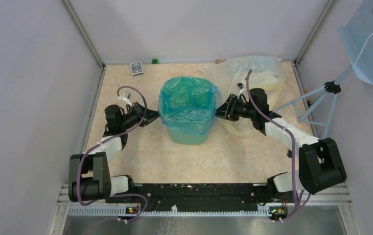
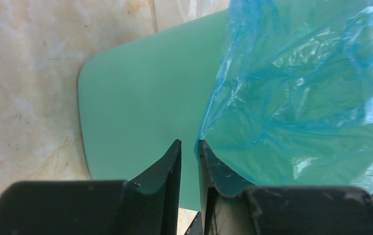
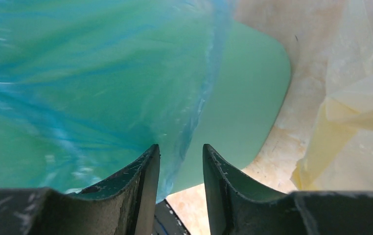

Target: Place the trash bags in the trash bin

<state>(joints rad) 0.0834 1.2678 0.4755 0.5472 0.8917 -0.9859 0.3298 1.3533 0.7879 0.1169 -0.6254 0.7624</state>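
Observation:
The mint-green trash bin stands mid-table with the blue trash bag lining it and folded down over its rim. My left gripper is at the bin's left side. In the left wrist view its jaws stand a narrow gap apart against the bin wall, and the bag's hem touches the right fingertip. My right gripper is at the bin's right side. Its jaws are open, with the bag's hanging edge running down between them in front of the bin.
A clear, yellow-banded plastic bag lies crumpled behind and beside the right arm, close to the right fingers. A small dark box and a green cube sit at the back wall. A blue perforated stand leans in at right.

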